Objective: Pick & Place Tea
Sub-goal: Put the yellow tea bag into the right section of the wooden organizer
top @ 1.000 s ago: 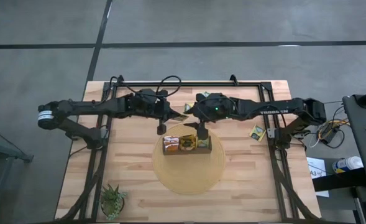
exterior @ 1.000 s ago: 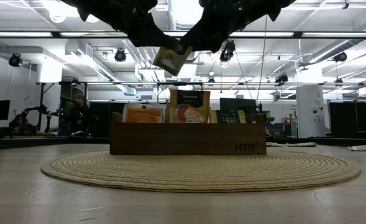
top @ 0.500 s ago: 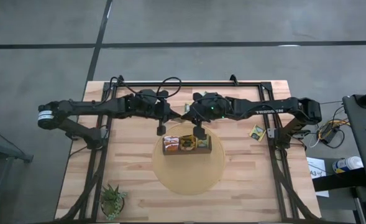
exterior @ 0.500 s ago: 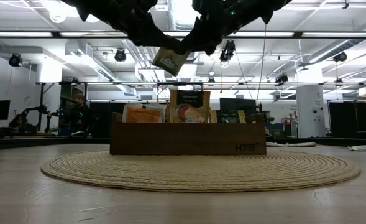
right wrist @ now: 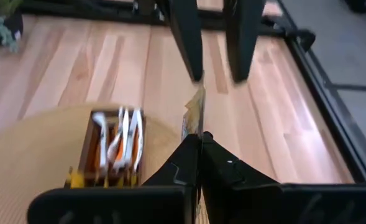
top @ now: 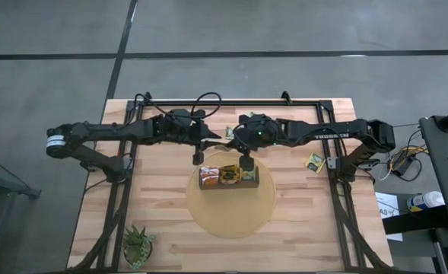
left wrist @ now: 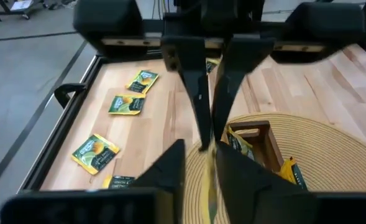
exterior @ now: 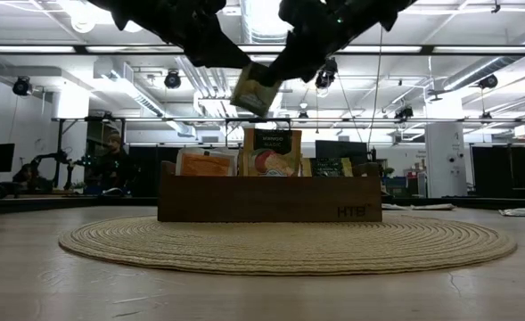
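Right gripper clamps sachet (wood table).

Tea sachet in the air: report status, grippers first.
Right gripper shut on tea sachet, above wooden box. Left gripper open, just clear of it. Nothing in the way.

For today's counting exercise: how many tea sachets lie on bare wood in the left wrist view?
5 seen: far sachet, second sachet, third sachet, a dark sachet partly hidden nearest the camera, and one partly hidden behind the gripper's fingers. The arms may hide more.
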